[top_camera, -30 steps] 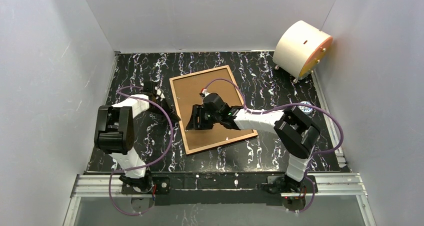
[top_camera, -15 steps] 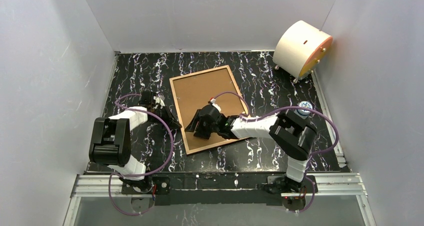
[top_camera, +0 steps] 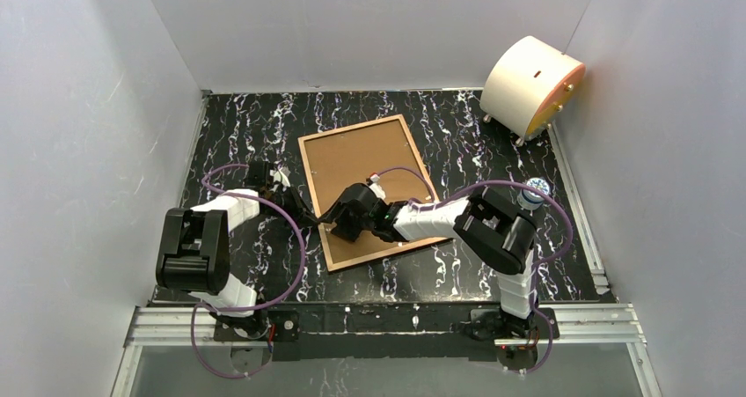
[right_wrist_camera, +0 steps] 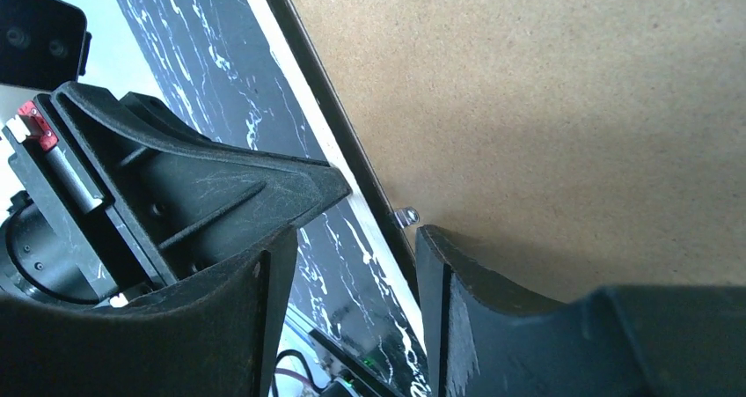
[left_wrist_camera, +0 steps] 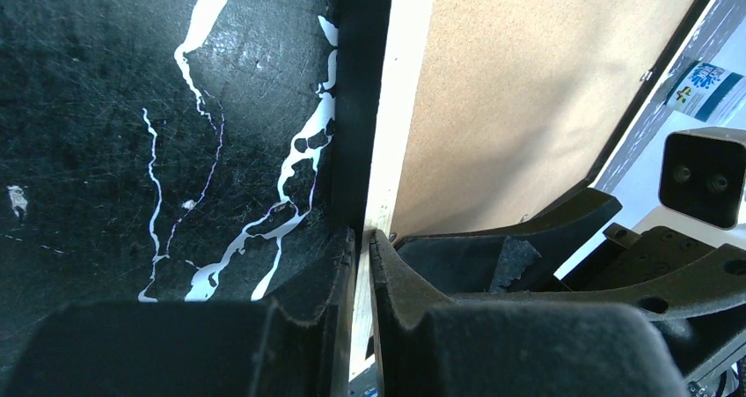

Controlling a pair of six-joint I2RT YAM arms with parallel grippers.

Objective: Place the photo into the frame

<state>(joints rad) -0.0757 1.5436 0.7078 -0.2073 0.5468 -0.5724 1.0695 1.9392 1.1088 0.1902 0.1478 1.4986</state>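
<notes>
Our right gripper (right_wrist_camera: pixel 352 247) has slid back to the left edge of the frame (top_camera: pixel 351 126), jaws apart beside a tab (right_wrist_camera: pixel 406 215). Left gripper (left_wrist_camera: pixel 362 234) pinches that edge. We see board (right_wrist_camera: pixel 572 106), no photo. We'd turn tabs gently, frame pinned.

Left arm reaches forward and low, its left pincer (left_wrist_camera: pixel 362 236) pinched on the frame (left_wrist_camera: pixel 391 98) rim; right arm stretches leftward, right pincer (right_wrist_camera: pixel 356 238) jaws apart
</notes>
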